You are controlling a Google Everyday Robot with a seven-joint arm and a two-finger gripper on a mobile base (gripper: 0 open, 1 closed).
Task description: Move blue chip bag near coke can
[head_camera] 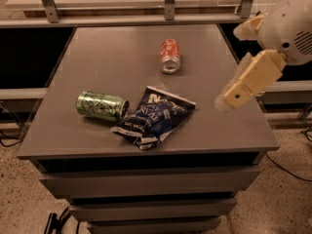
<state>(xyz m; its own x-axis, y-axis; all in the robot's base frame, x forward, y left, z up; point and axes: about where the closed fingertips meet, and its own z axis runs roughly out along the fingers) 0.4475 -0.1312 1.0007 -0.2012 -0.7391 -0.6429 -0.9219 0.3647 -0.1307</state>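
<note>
- Over the right edge of the grey table [97,52], as the camera sees it, the gripper [230,97] hangs in the air, touching nothing.
- Its tip points down and toward the tabletop's front right part.
- A cream link slants down to it from the white rounded arm housing [287,26] at the upper right.
- The gripper is spread wide open.
- The blue chip bag [155,116] lies crumpled near the table's front, well apart from the gripper.
- A green can [101,105] lies on its side just beside the bag.
- The coke can [169,55] lies farther back, silver top toward the front, apart from the bag.
</note>
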